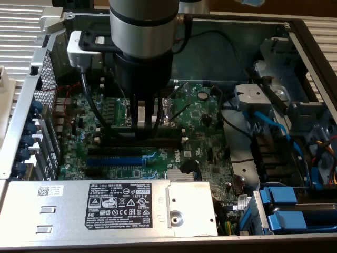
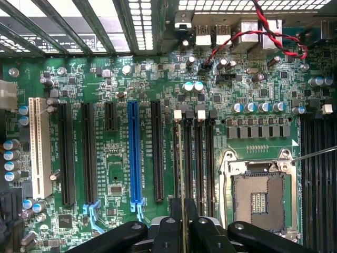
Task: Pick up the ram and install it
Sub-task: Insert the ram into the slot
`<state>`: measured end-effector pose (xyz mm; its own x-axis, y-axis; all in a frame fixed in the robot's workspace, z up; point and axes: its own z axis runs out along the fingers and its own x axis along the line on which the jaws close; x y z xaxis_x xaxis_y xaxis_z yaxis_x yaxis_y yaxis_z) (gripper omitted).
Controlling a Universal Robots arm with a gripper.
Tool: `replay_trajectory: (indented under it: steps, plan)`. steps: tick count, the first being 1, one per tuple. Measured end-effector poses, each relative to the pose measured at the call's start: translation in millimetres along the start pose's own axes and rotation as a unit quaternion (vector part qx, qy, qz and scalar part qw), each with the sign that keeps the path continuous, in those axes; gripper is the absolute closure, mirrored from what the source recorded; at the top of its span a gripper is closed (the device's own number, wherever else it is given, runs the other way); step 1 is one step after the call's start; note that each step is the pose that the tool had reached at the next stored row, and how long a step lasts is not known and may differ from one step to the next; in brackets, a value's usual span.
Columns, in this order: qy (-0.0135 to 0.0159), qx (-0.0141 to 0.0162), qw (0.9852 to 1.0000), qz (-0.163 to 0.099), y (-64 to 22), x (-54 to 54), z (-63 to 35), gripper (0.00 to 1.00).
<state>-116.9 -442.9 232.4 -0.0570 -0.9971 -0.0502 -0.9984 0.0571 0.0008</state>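
The hand (image 1: 146, 126) is lowered into an open computer case (image 1: 295, 31), over the green motherboard (image 1: 202, 132). In the wrist view its fingers (image 2: 171, 221) are pressed almost together, pinching the ram (image 2: 178, 158). The ram is seen edge-on as a thin brownish strip, lined up along the outermost of the black memory slots (image 2: 201, 158) (the one nearest the blue expansion slot (image 2: 134, 153)). Whether the ram is seated in that slot cannot be told.
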Motion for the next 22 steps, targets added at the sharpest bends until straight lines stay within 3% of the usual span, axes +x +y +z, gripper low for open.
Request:
replay_trajectory:
  steps: [11, 22]
  plan:
    - [0.0029, 0.0002, 1.0000, 0.000, 0.1, -2.4, 2.3, 0.85]
    - [0.0031, 0.0002, 1.0000, 0.000, 0.4, -3.0, 2.3, 0.85]
